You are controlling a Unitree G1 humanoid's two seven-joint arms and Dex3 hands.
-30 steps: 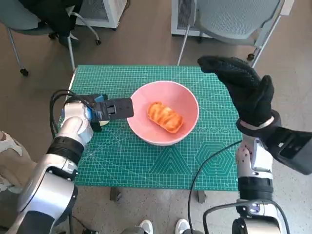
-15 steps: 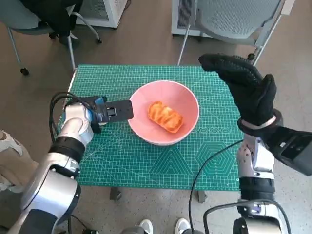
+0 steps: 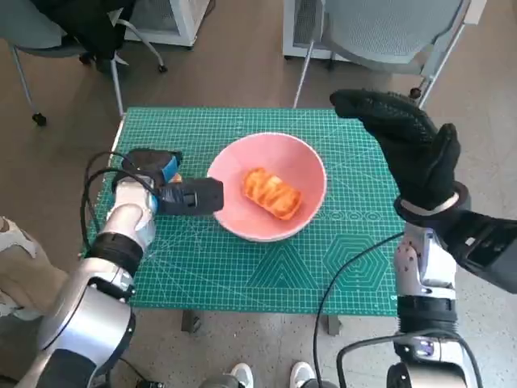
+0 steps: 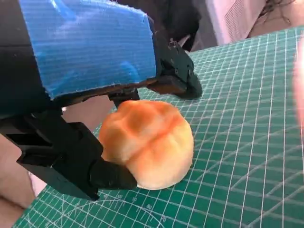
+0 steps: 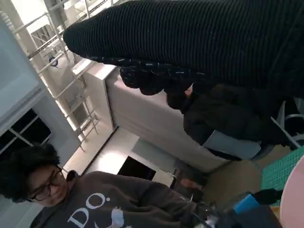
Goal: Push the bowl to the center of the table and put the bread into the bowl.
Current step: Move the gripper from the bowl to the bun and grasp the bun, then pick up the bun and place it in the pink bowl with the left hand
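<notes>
A pink bowl (image 3: 311,166) stands near the middle of the green mat (image 3: 242,267), and an oblong glazed bread (image 3: 273,194) lies inside it. My left hand (image 3: 184,196) is low on the mat just left of the bowl's rim. In the left wrist view my left hand (image 4: 85,52) has black fingers (image 4: 95,171) on both sides of a round golden bun (image 4: 147,142), which rests on the mat. My gloved right hand (image 3: 408,145) hangs high over the table's right side, fingers together, holding nothing.
Grey chairs (image 3: 388,32) stand beyond the table's far edge. A black cable (image 3: 347,267) crosses the mat's near right corner. Shoes (image 3: 242,376) show below the near edge. The right wrist view shows a person (image 5: 95,199) in a dark sweatshirt.
My left hand has turned and slid a little toward the near edge, staying beside the bowl's left rim. The bowl and my right hand have barely shifted.
</notes>
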